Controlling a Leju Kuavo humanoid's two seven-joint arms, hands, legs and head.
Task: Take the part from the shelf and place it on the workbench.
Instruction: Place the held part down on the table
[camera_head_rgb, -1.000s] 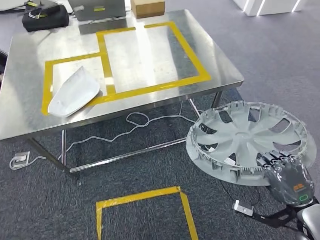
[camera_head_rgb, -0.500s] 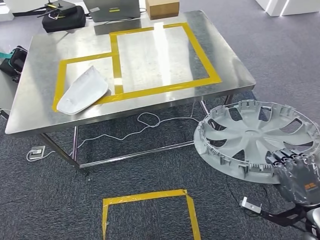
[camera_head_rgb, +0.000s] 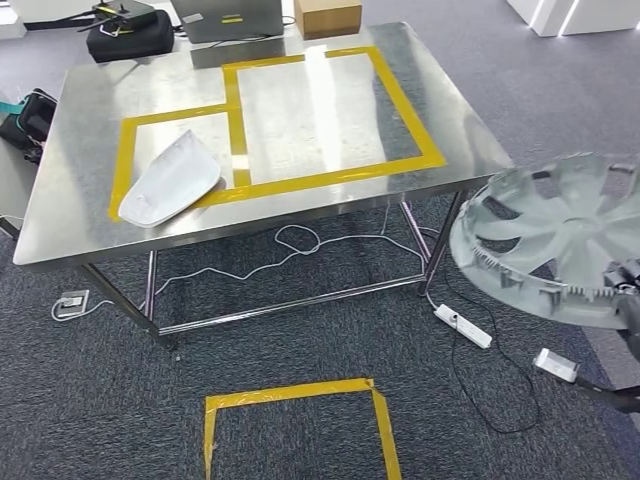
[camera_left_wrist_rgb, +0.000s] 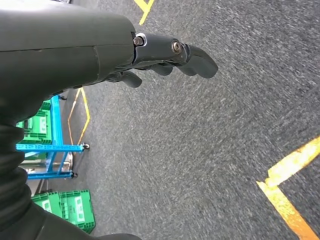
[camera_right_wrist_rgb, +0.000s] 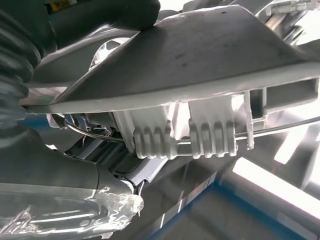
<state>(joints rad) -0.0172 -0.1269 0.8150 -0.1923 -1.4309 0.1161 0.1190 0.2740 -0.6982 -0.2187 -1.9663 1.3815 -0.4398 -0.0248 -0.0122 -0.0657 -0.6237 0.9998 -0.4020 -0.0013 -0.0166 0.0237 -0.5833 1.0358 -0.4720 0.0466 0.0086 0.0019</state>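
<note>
L to R in head view: black bag (camera_head_rgb: 26, 118) off the far-left corner, then the stainless steel worktop (camera_head_rgb: 75, 200) w/ yellow tape rectangles (camera_head_rgb: 332, 178). A white curved plastic shell part (camera_head_rgb: 170, 180) lies on the left taped box, overlapping its tape edge. Grey case (camera_head_rgb: 226, 18) & cardboard box (camera_head_rgb: 326, 16) sit at the far edge. Under the worktop: white cable (camera_head_rgb: 287, 240) on grey carpet (camera_head_rgb: 302, 330), white power strip (camera_head_rgb: 462, 325) near the R leg. Yellow taped floor square (camera_head_rgb: 294, 395) sits nearer the robot.

Far R: the grey plastic spoked wheel cover (camera_head_rgb: 558, 235), held in the air, roughly flat, a little tilted, blurred. It's off the worktop's R end, beside & apart from it, not over the surface.

Right hand (camera_right_wrist_rgb: 113, 170) grips the wheel cover's rim from below, per R wrist view: ribbed clips (camera_right_wrist_rgb: 185, 137) of the rim sit just above the hand. Left hand (camera_left_wrist_rgb: 162, 57) holds nothing, fingers loosely curved & apart, hanging over carpet; blue rack w/ green crates (camera_left_wrist_rgb: 49, 150) beyond.

Key relation: the larger taped box, the free one, lies to the L & forward of the wheel cover, so the R arm is the nearer one & already carrying. My guess: the carry phase is still under way; what's left is to bring the cover leftward over the edge & set it flat. Risk: rim clipping the worktop's corner.
</note>
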